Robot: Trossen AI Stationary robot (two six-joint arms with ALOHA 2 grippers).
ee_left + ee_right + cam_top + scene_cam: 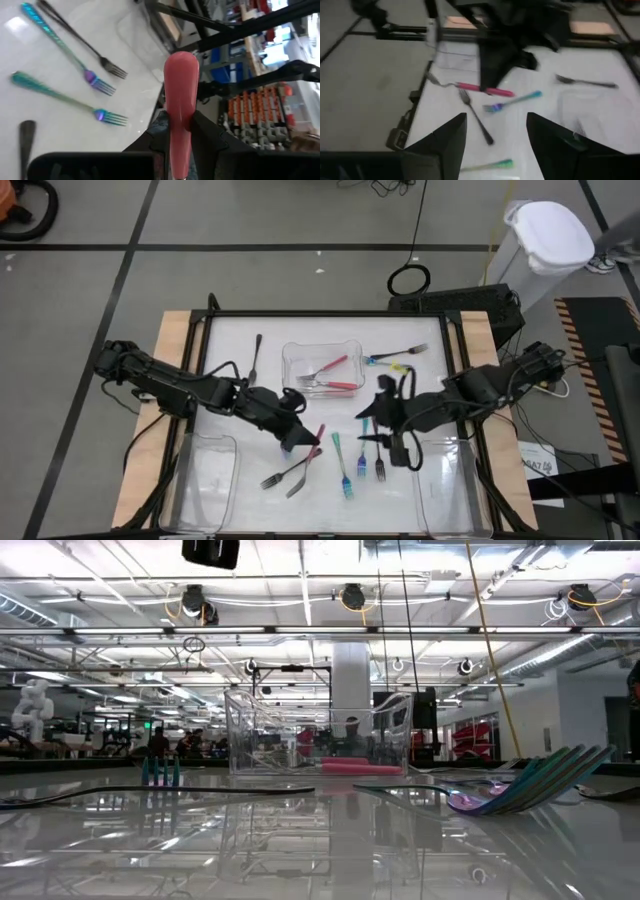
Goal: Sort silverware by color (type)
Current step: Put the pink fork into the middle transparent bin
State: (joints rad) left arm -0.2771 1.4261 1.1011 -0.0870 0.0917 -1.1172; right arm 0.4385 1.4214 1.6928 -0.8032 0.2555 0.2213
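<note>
My left gripper (296,437) (182,142) hangs over the table's near middle, shut on a pink-handled fork (318,434). My right gripper (368,427) (495,137) is open just to its right, above the table, touching nothing. Teal-handled forks (343,465) (65,97) and dark grey forks (285,472) (82,40) lie flat on the white table around them. A clear tray (322,366) (318,730) in the middle holds pink-handled forks (335,370). One dark fork (256,356) lies far left, one teal fork (400,357) far right. My left gripper pinches the pink handle (180,125) between its two fingers (210,137), partway along it. The rounded free end (181,65) sticks out ahead of the fingers. In the right wrist view the fork head (434,80) juts out the other side. Whether it is lifted clear, I cannot tell.
Two more clear trays stand at the near edge, one left (205,480) and one right (450,480). A dark frame (330,313) borders the table. A white bin (550,235) and cables lie on the floor beyond.
</note>
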